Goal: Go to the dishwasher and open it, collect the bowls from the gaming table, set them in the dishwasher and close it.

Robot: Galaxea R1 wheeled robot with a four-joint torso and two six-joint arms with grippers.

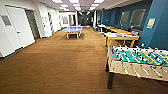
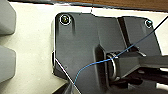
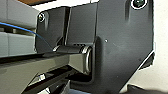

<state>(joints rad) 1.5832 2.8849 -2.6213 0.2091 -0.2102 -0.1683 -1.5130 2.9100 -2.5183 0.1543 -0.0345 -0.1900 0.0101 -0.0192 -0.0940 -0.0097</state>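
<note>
The dishwasher and the bowls are out of view. I cannot pick out the gaming table among the tables far along the right wall. The head view looks down a long room with brown carpet. Both wrist views look closely at the robot's own dark plate (image 2: pixel 82 45) (image 3: pixel 120 42) against its pale body, with a thin blue cable (image 2: pixel 100 62) running across it. I cannot make out either gripper's state.
A table-football table (image 1: pixel 140 61) with a green field stands close at the right. Behind it yellow tables (image 1: pixel 121 37) line the blue wall. A blue table-tennis table (image 1: pixel 73 30) stands far down the middle. White doors (image 1: pixel 18 27) line the left wall. Brown carpet (image 1: pixel 57 62) stretches ahead.
</note>
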